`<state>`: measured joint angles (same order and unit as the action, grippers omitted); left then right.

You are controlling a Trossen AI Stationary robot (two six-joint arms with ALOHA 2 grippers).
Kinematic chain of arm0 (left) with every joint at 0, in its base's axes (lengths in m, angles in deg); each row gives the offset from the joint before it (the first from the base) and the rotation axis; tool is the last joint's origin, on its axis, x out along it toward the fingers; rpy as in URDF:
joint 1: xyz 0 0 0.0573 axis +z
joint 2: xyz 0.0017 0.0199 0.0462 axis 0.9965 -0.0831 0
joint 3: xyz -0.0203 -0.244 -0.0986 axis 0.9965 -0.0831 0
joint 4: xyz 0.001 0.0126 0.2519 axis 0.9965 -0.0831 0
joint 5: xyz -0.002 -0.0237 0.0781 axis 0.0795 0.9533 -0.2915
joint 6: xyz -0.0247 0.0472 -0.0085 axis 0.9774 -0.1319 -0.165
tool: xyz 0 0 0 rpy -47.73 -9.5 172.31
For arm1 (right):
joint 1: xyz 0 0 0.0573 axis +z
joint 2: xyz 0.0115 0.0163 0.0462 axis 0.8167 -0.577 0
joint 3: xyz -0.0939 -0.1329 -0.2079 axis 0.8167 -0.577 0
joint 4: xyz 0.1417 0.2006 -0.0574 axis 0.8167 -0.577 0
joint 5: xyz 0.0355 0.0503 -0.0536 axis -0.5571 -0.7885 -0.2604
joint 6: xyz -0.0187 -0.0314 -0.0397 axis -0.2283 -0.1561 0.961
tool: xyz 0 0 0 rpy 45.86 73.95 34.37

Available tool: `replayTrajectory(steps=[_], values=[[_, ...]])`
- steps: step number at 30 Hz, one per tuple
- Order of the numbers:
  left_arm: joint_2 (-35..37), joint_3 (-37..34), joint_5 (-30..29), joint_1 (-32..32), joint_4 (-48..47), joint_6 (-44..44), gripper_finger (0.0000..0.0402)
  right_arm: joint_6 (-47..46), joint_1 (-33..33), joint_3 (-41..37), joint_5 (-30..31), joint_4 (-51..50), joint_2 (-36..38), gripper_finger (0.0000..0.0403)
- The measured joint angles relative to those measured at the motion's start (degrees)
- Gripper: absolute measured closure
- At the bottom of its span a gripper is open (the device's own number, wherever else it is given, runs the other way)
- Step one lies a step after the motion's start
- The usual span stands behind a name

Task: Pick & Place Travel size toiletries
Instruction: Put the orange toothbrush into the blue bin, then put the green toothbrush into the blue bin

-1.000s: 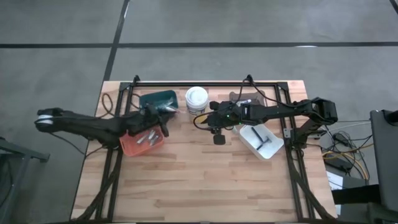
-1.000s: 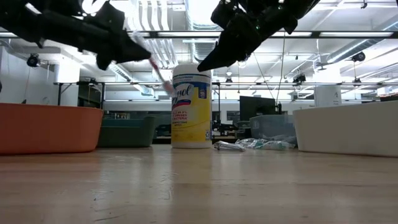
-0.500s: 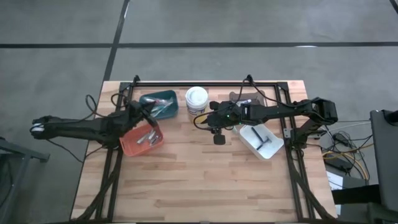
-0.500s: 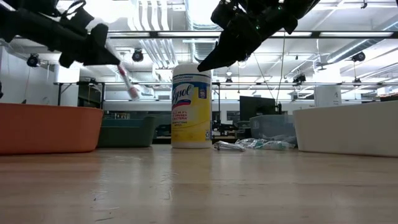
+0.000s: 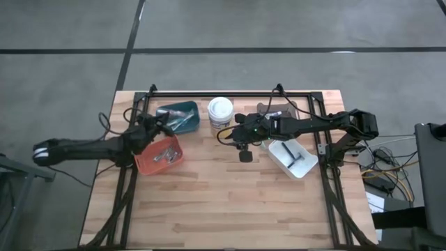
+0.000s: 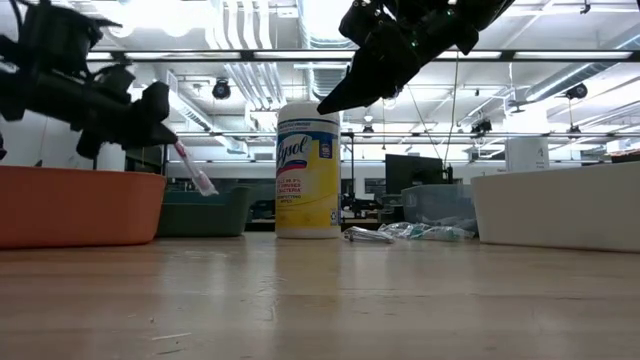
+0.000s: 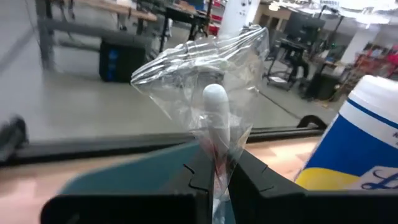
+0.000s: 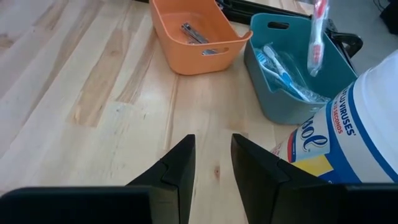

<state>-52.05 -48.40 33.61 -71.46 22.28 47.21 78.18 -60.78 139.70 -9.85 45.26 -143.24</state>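
Observation:
My left gripper [image 5: 157,126] is shut on a pink-and-white toothbrush [image 6: 194,168] in a clear wrapper, held above the teal bin [image 5: 178,116]. The right wrist view shows that toothbrush [image 8: 316,36] hanging over the teal bin [image 8: 292,93], where other wrapped toothbrushes [image 8: 283,67] lie. My right gripper [image 8: 212,163] is open and empty, held high above the table next to the white tub with the yellow label [image 5: 220,111]. More wrapped toiletries [image 6: 400,232] lie on the table to the right of the tub. My left gripper pinches the wrapped toothbrush between its two fingers [image 7: 198,177], on one end of the handle [image 7: 215,163]. The clear wrapper [image 7: 205,62] flares out past the fingertips. The toothbrush is lifted clear and slants down from the fingers, with its free end [image 6: 206,187] lowest.
An orange bin [image 5: 160,155] with small metal items [image 8: 196,35] stands near the teal one. A white bin [image 5: 293,157] with dark razors sits toward the table's right. A black frame [image 5: 230,94] runs along the far edge. Bare wood lies toward the near edge [image 5: 223,209].
My left gripper has moved toward the table's left and downward, away from the tub. It has carried the toothbrush from beside the tub to above the teal bin and kept its hold. The toothbrush now hangs lower, still slanted.

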Motion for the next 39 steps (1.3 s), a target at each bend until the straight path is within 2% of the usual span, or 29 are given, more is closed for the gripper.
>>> replayTrajectory(steps=[5, 12, 30, 39], values=[[-0.1, -2.5, 6.6, 3.0, 2.6, 5.2, 0.0369, 0.7, 0.0, 0.0, 0.0, 0.0, 0.0, 0.0309], [-0.1, -1.4, 7.9, 4.2, 2.7, 6.0, 0.0363, 1.3, 0.0, 0.0, 0.0, 0.1, 0.0, 0.0311], [-0.1, 0.5, 8.9, 4.3, 3.0, 2.9, 0.0230, 1.5, 0.0, 0.0, 0.0, 0.1, 0.0, 0.0302], [0.9, 2.9, 11.5, 4.2, 3.5, -4.8, 0.0207, 1.5, 0.0, 0.0, 2.2, 0.0, 0.0, 0.0307]])
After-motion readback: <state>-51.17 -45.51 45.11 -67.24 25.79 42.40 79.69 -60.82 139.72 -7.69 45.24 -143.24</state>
